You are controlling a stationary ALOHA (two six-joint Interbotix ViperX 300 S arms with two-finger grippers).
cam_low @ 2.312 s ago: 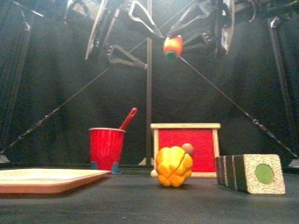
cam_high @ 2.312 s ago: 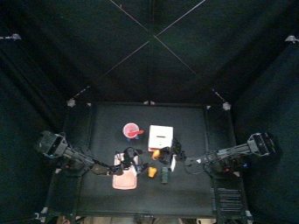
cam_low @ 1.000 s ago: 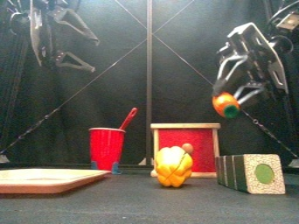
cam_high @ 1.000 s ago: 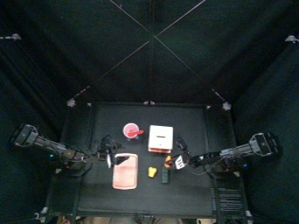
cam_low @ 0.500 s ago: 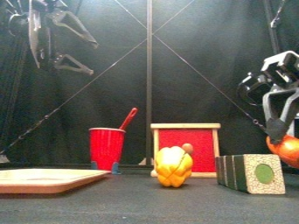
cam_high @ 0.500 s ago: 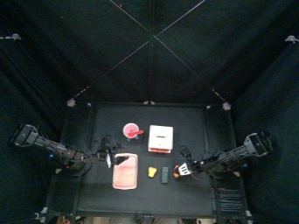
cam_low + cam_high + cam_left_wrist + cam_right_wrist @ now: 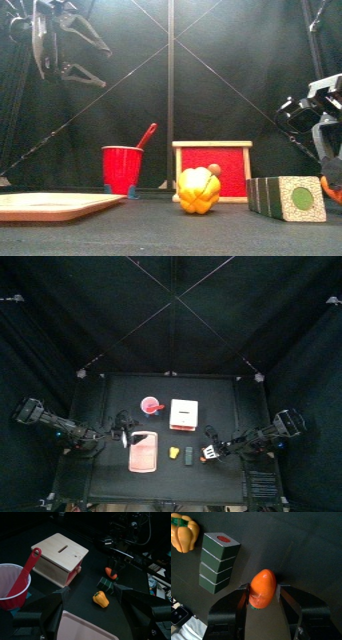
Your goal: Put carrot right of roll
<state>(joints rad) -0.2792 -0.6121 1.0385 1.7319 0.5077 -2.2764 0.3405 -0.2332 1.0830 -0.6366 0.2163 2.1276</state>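
Right wrist view: right gripper [image 7: 262, 597] jaws clamp the carrot [image 7: 262, 588] beside the roll [image 7: 216, 562], partly seen from the front; left gripper [image 7: 60, 45] jaws hang wide at 10 o'clock in the front view.

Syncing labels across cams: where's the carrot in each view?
Top: carrot just right of the roll, in the right gripper.
Front: partly visible; the right gripper is at the right edge, behind the roll.
Left wrist: small orange piece beside the roll.
Right wrist: centre, between the jaws.
Shared landmark: the dark green roll.
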